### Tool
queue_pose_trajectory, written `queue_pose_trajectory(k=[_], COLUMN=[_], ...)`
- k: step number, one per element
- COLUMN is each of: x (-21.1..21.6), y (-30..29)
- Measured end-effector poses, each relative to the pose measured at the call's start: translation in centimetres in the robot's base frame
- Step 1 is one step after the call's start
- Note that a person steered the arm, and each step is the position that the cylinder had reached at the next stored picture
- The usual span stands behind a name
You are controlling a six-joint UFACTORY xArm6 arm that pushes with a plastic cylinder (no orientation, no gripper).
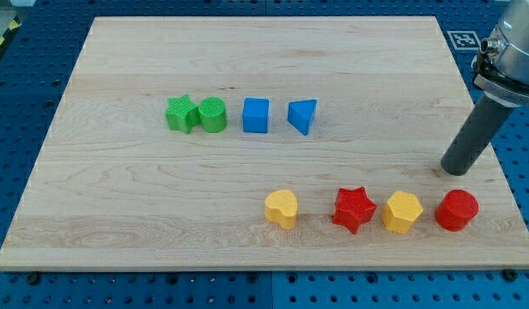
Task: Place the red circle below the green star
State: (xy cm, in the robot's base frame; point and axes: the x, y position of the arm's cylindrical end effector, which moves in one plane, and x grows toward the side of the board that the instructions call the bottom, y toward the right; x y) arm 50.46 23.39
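No pincer is fitted; my tip (454,172) is poised just behind the red circle (456,210), near the worktop's (118,223) right edge, which is best rounded rightward before being pushed toward the green star (181,113).

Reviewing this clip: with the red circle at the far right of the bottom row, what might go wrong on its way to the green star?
1. My tip is just behind the red circle; pushing from there could drive it off the board's near edge.
2. A leftward push would likely ram the yellow hexagon and red star.
3. The green cylinder touches the green star; a late nudge could shift both.
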Motion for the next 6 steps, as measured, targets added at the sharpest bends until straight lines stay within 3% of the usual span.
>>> queue_pose_trajectory(k=[6], x=[2.1], y=[4.2])
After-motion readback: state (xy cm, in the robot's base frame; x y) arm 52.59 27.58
